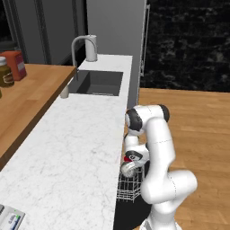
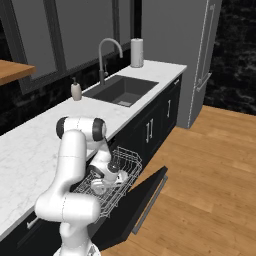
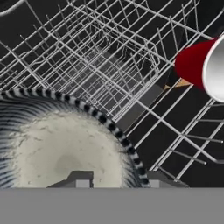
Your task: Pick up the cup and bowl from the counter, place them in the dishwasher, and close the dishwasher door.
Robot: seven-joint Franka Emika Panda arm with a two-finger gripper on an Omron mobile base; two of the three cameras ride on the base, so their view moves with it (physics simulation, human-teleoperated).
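The arm reaches down off the front edge of the white marble table (image 1: 67, 152) into the pulled-out wire rack (image 2: 125, 165) of the dishwasher (image 2: 82, 207). The tool (image 2: 102, 184) hangs low over the rack, just above the bowl (image 3: 61, 148). In the hand view the bowl, grey with a speckled inside and a striped rim, sits right at the tool's tips over the rack wires; whether the fingers are apart from it or clamped on its rim I cannot tell. The red cup (image 3: 192, 63) lies on its side in the rack, a little way beyond the bowl, its pale mouth turned toward the camera. The dishwasher door (image 2: 145, 200) hangs open, folded down toward the wooden floor (image 2: 210, 180). Farther along the table are the sink (image 2: 122, 90) and faucet (image 2: 106, 55).
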